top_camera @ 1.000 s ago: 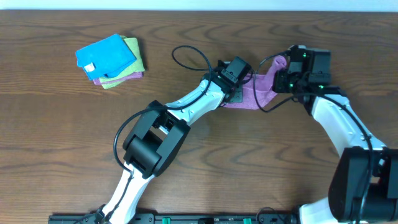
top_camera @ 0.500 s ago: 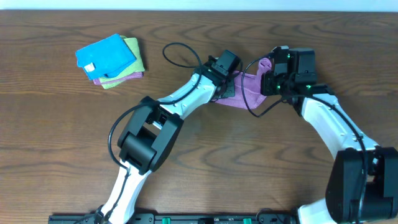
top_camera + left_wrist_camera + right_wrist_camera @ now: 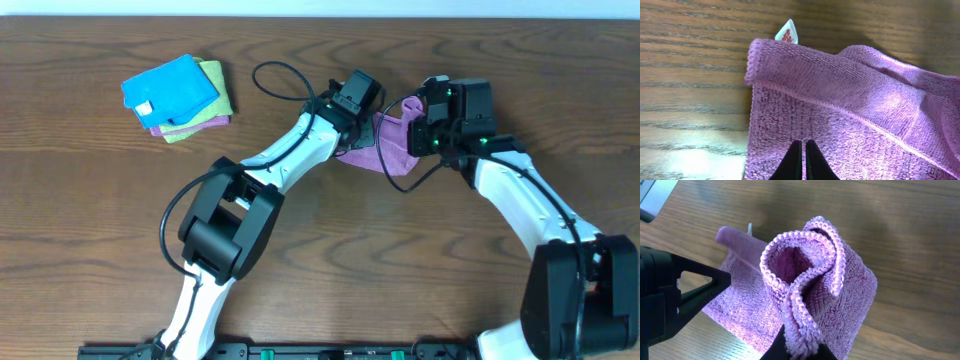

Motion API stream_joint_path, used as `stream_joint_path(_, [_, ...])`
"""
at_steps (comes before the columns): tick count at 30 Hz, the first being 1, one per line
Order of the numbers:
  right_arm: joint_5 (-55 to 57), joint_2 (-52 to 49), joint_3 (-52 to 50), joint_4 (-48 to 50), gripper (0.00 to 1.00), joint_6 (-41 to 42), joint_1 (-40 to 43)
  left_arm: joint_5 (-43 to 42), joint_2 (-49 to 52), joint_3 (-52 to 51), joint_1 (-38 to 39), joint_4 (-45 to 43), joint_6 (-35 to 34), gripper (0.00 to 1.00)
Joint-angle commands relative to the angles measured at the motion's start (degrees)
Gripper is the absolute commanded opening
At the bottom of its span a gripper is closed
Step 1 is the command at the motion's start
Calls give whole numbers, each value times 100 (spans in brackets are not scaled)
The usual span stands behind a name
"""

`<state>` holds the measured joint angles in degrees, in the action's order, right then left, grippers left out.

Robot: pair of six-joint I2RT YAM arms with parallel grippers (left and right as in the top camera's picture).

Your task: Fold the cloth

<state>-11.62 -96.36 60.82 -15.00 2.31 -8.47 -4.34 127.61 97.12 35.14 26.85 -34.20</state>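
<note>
Only the overhead view is showing the whole bench (image 3: pixel 100 220). The cloth (image 3: pixel 388 152) is lying bunched near the far edge, a little right of its middle, between my two arms. Well apart from it, toward the far left corner, a bright blue cloth (image 3: pixel 168 88) is sitting on a yellow-green cloth (image 3: pixel 218 98). Neither wrist view is taking that stack in.

The left wrist view is giving what the overhead cannot: the cloth's upper edge is rolling over on itself, and a small white tag (image 3: pixel 788 34) is poking out from behind that roll. The right wrist view is showing the other end standing up off the bench, its stitched hem curling into a loose loop.

From above, my arms and camera housings are covering both grips, and part of the cloth is lying under them. In each wrist view the picture's bottom edge is cutting the fingers off.

My right pincer (image 3: pixel 796 349) is clamping the raised end of the cloth, the pile bulging out just above the tips. My left pincer (image 3: pixel 802 152) is drawn together with barely a slit between the tips, pinching the near part of the cloth, though the exact bite is hard to make out.
</note>
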Motion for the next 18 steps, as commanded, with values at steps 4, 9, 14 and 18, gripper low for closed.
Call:
stream_joint_path(4, [273,90,116,9,1,-72,-251,48,-354,131,-264,59,175,6])
stream_joint_path(9, [417,90,116,111,1,-70,-433,70,-463,131,-481,146,212,6])
stream_joint_path(14, [437,87,116,197,1,-70,-544,179,-529,131,-629,234,282,6])
stream_joint_path(18, [549,76,116,286,1,-68,-627,192,-570,131,-719,260,299,6])
